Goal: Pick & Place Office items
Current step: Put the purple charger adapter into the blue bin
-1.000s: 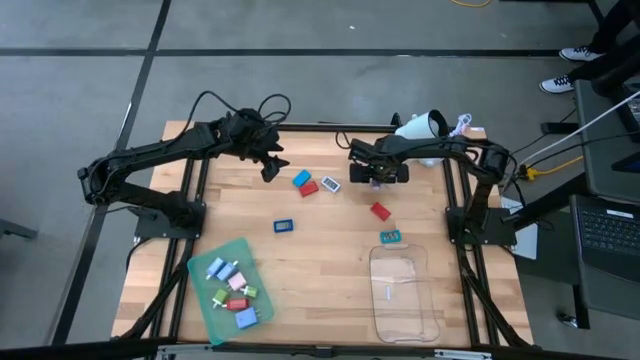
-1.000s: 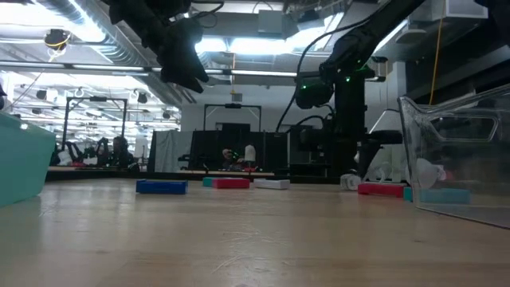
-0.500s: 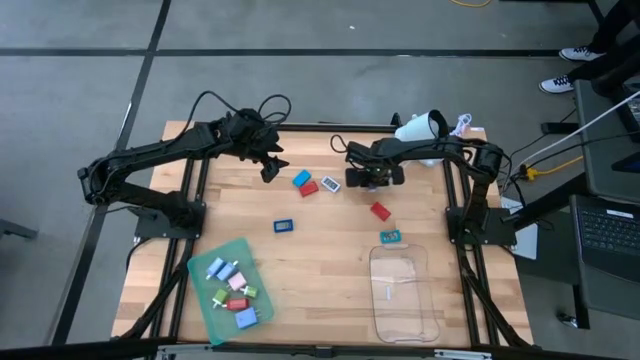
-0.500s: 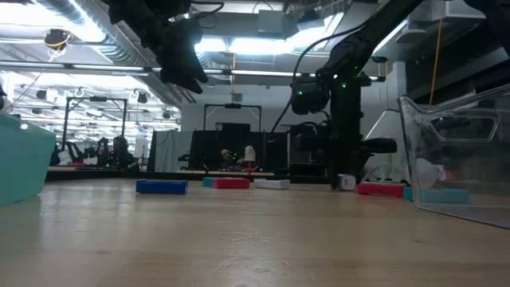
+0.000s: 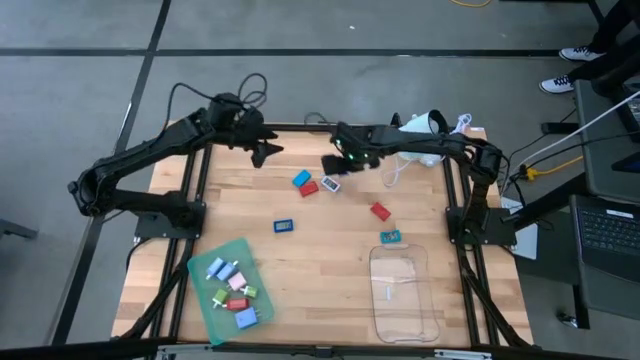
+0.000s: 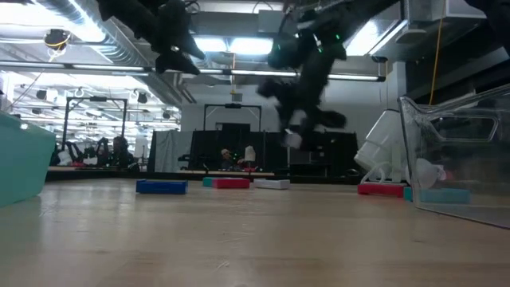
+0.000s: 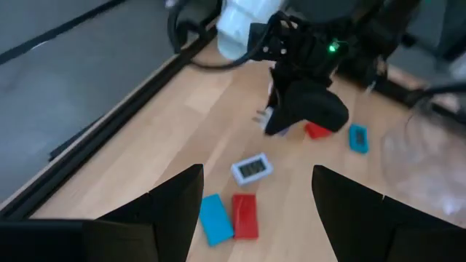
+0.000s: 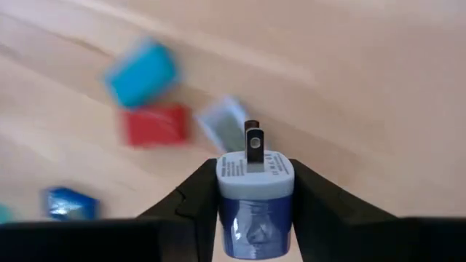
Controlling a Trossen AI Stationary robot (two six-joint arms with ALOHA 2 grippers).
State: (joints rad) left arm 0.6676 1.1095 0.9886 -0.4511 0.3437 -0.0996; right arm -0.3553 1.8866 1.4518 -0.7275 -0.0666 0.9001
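My right gripper hangs over the far middle of the table, shut on a small blue-and-white plug adapter, one of the office items. Below it lie a blue piece, a red piece and a white piece. Another red piece, a teal piece and a blue piece lie flat farther toward the near edge. My left gripper hovers open and empty at the far left, its fingers wide apart. My right gripper pinches the adapter's blue body between its two fingers, one on each opposite side. The white face and metal prong stick out past the fingertips. The fingers slant down from the table's right. The adapter is lifted clear of the table.
A green tray with several small pieces sits at the near left. A clear tray sits at the near right. A white rounded device with a cord lies at the far right edge.
My right gripper dipped to the table, then rose and swung toward the table's left, rolling as it went. The adapter has come up with it, lifted clear of the wood. My left gripper has drifted up and toward the far edge, still open.
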